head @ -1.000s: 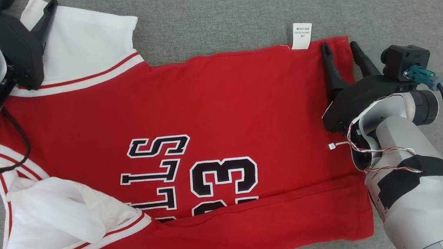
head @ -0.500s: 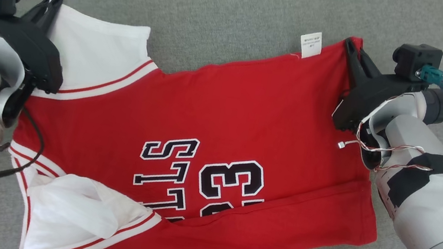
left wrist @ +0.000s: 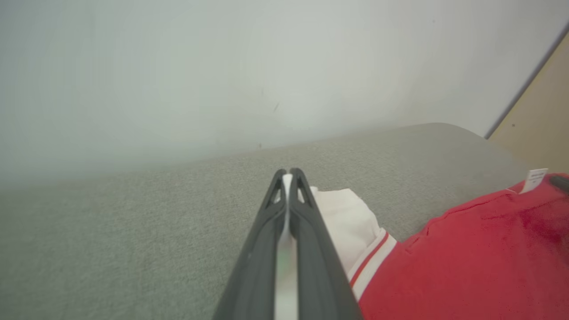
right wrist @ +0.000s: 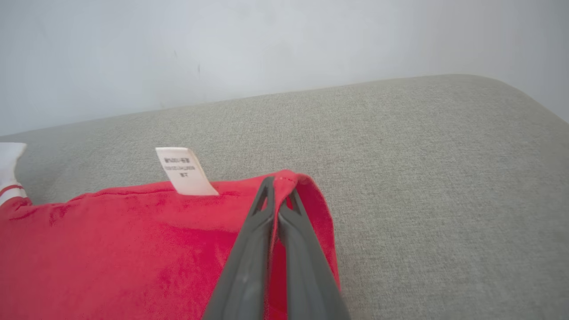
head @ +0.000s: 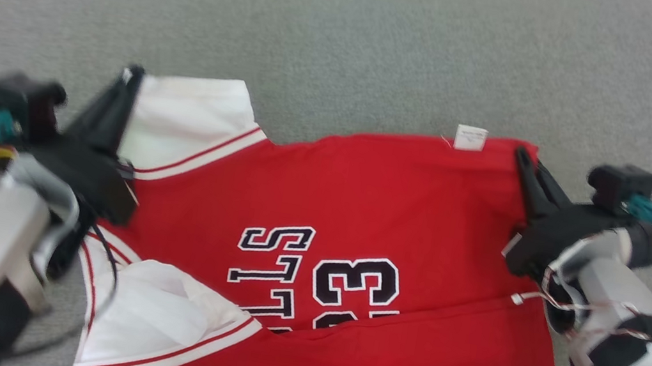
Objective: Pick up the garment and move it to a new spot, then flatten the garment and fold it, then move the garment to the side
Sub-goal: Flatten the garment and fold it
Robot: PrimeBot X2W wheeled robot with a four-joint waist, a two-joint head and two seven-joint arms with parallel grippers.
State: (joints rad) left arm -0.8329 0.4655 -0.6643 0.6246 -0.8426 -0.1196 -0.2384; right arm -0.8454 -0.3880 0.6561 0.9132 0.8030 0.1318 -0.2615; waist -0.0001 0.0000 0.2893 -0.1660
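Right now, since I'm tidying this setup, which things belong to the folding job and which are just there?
Part of the job:
- red and white fabric jersey
- left gripper, shut on its white sleeve
- right gripper, shut on its red hem

Just there:
- grey upholstered cushion underneath
- white wall
- tan panel

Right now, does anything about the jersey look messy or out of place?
Yes. The jersey isn't flat: the near white sleeve is crumpled up, a long strip along the near edge is folded over, and the care label sticks out at the far edge.
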